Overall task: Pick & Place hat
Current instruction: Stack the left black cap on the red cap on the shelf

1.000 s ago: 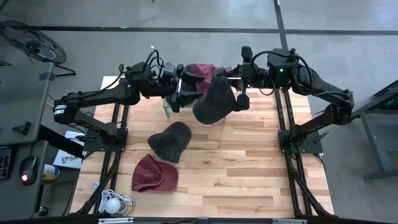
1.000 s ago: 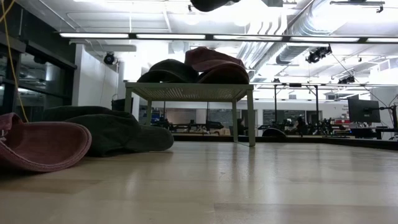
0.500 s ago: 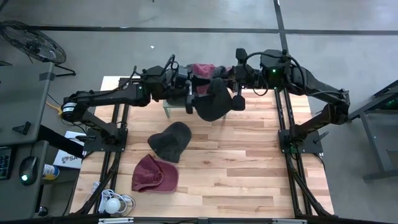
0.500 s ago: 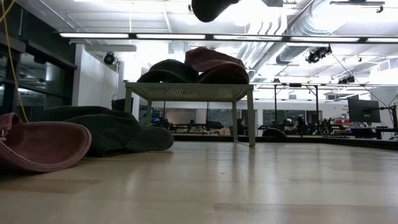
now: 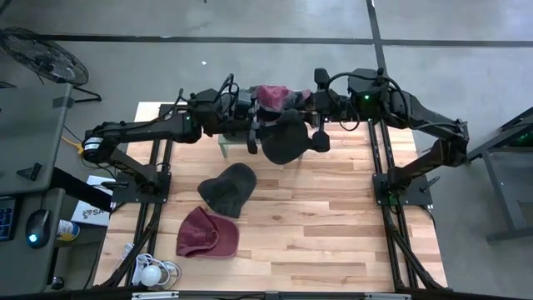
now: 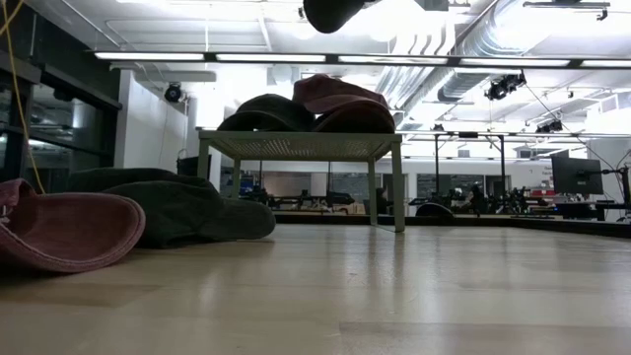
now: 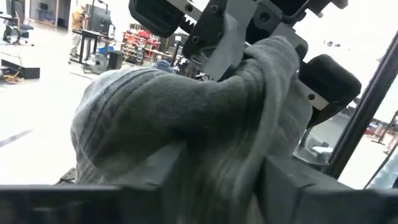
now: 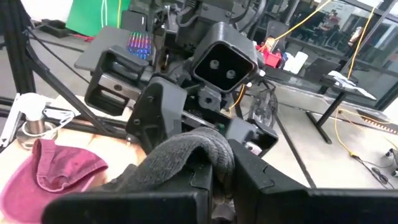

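Hanging between the two arms, the dark grey hat [image 5: 283,142] is up in the air at the far side of the table [image 5: 333,225], just in front of the small rack [image 6: 301,145] piled with more hats. The right gripper [image 5: 310,117] is clenched on one side of its fabric; the right wrist view shows the knit bunched between that arm's fingers [image 8: 261,180]. The left gripper [image 5: 253,133] is on the other side of the same hat, its fingers [image 7: 292,186] set either side of a fold of grey knit, though I cannot tell whether they have truly clamped. From table height only the hat's bottom shows, at the top edge. Down on the boards lie another grey hat [image 5: 227,188] and a maroon hat [image 5: 207,232], touching one another.
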Controlling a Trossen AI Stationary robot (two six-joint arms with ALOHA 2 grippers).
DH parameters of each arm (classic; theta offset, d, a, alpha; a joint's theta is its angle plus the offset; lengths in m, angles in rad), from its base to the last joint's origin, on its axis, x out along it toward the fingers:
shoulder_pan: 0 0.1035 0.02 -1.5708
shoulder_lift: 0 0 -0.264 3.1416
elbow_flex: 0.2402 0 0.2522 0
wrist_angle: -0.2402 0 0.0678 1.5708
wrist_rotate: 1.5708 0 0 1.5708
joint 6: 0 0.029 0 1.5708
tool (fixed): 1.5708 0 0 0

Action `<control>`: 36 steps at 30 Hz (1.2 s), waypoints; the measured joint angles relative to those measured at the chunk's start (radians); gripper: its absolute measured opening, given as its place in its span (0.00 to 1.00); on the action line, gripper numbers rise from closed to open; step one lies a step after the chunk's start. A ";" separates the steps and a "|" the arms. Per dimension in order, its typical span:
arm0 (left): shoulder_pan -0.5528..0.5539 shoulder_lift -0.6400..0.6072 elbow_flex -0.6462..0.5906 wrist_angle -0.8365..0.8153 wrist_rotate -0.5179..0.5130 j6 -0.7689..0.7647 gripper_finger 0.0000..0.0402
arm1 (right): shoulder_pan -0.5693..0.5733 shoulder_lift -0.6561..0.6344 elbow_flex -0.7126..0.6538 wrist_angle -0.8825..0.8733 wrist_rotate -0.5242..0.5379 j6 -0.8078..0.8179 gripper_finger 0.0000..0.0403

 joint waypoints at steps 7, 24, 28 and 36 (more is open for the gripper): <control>0.000 0.000 0.000 0.001 0.028 -0.001 0.04 | 0.000 0.000 0.000 -0.013 -0.012 -0.018 0.05; 0.000 0.000 0.001 -0.032 0.037 -0.004 0.00 | 0.000 0.000 0.000 -0.035 0.019 -0.001 0.19; 0.000 0.000 0.001 -0.032 0.008 -0.005 0.00 | 0.000 0.000 0.000 -0.029 0.078 0.068 0.30; 0.000 0.000 0.001 -0.031 -0.037 -0.003 0.00 | 0.000 -0.022 0.000 -0.029 0.204 0.105 0.37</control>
